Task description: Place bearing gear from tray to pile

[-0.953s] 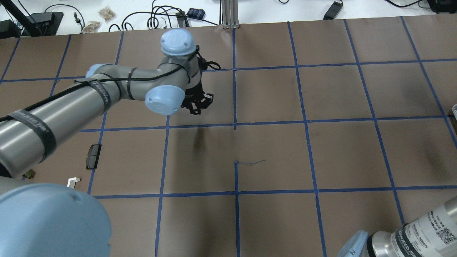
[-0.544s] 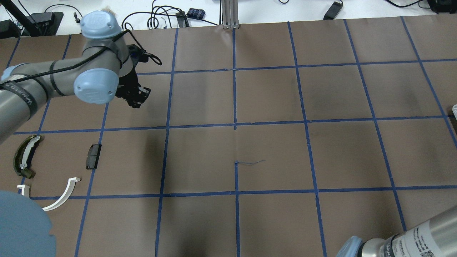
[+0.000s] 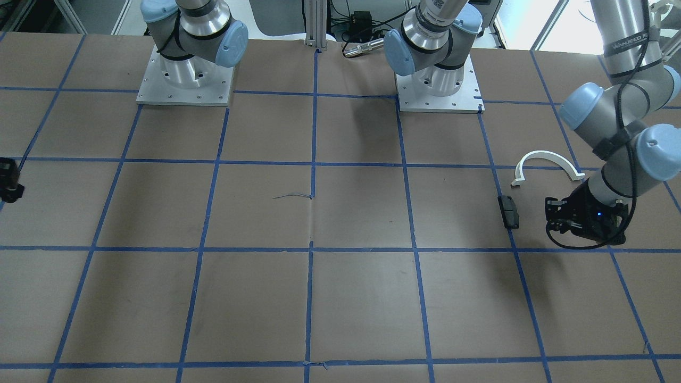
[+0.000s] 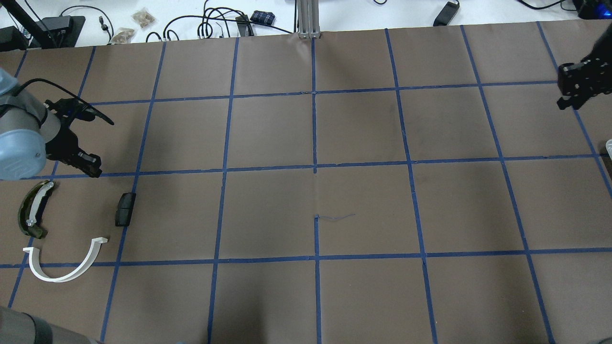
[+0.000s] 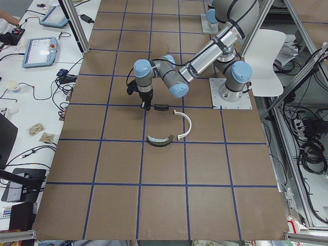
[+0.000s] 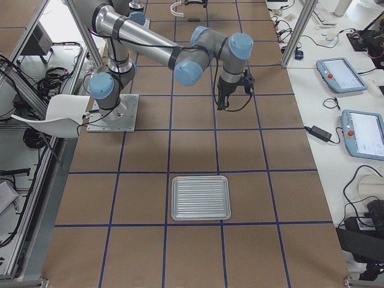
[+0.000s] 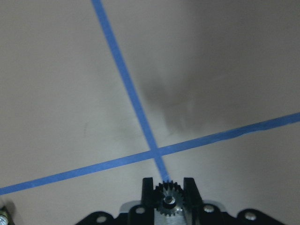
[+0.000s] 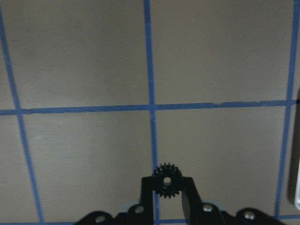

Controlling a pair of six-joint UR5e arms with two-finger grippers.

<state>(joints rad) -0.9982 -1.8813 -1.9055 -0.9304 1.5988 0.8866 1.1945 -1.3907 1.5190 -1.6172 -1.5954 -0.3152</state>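
The brown worktop (image 4: 363, 205) bears a blue tape grid. The half-ring arc (image 4: 62, 278) is white, the curved piece (image 4: 32, 210) olive-dark with a white strip, the block (image 4: 125, 209) black, the bearing gear (image 7: 168, 198) black.

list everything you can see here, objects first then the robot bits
bearing gear: two, black; this one held in the left gripper, the other in the right gripper
white half-ring arc: one, white, on the table at the robot's left
curved piece: one, olive-dark with a white strip, beside the arc
block: one, black, just right of the curved piece
tray: one, silver, ribbed, at the robot's right end, nothing seen in it
table: one, brown paper with a blue tape grid
cables: several, black, beyond the far edge
arms: two, grey with blue caps; left arm, right arm
grippers: two, black, each shut on a gear
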